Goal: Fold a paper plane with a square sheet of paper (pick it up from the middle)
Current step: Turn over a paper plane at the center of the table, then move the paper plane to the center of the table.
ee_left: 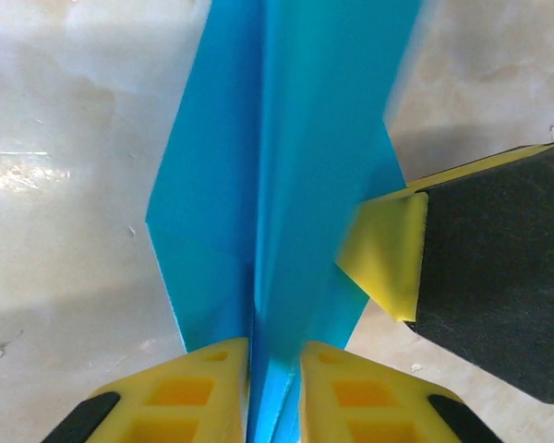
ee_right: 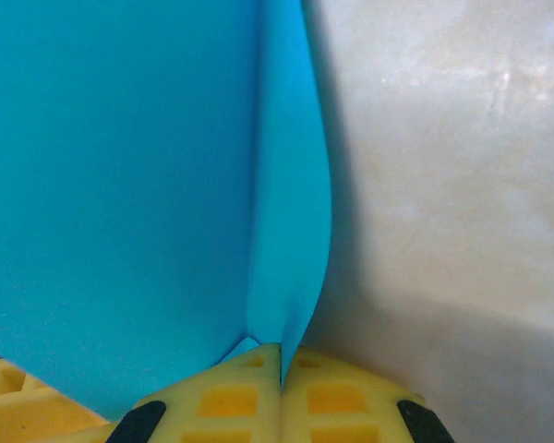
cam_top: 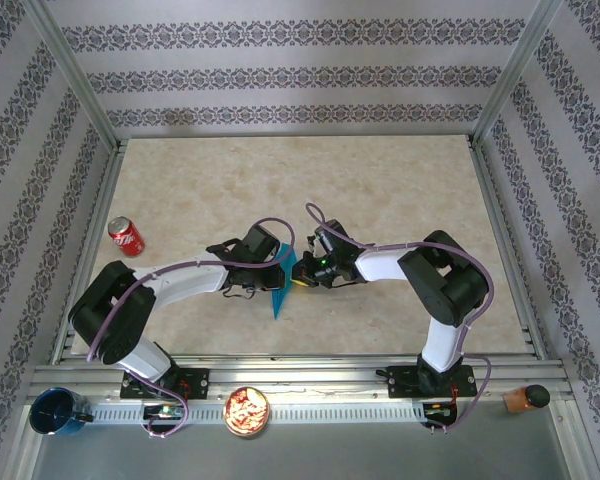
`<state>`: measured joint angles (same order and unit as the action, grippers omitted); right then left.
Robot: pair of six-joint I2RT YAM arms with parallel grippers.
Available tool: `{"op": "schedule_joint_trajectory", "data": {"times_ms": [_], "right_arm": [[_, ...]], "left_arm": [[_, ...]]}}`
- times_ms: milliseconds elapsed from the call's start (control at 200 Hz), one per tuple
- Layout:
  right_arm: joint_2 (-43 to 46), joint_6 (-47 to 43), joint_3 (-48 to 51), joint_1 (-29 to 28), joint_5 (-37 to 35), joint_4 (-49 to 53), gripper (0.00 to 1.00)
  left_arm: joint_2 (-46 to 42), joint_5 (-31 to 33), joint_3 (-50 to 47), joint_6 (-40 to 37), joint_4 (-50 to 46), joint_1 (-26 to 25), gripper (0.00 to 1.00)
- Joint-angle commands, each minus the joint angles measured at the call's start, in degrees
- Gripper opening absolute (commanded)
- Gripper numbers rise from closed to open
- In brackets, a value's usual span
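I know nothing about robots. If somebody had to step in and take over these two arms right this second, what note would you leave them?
Left gripper: jaws nearly closed either side of the centre fold of the paper plane; whether they pinch it firmly, I cannot tell.
Right gripper: shut on a fold of the paper plane.
Where: the plane is between both grippers, around the middle of the table, tip toward the arm bases.
Done: the sheet is folded into a narrow pointed shape with a centre crease.
Left: probably check the wings, finish any fold, then set it down and let go.
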<state>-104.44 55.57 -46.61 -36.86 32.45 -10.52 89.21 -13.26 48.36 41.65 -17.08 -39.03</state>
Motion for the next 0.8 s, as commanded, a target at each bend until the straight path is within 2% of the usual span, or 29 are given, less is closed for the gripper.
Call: {"op": "schedule_joint_trajectory", "data": {"times_ms": [0, 330, 560, 794], "right_arm": [[-0.9, -0.9, 0.6, 0.6, 0.7, -0.8, 0.06], [-0.5, -1.1, 0.8, 0.7, 0.9, -1.2, 0.06], [-0.2, -0.9, 1.0, 0.7, 1.0, -1.5, 0.06], [0.2, -0.7, 1.0, 0.8, 1.0, -1.6, 0.06]], "left_arm": [[1.2, -0.7, -0.4, 0.3, 2.0, -0.6, 0.24], [3.3, -2.1, 0.0, 0.2, 2.7, -0.6, 0.24], [3.6, -1.1, 0.3, -0.2, 1.3, -0.6, 0.19], [2.4, -0.2, 0.2, -0.9, 0.7, -0.6, 0.21]]}}
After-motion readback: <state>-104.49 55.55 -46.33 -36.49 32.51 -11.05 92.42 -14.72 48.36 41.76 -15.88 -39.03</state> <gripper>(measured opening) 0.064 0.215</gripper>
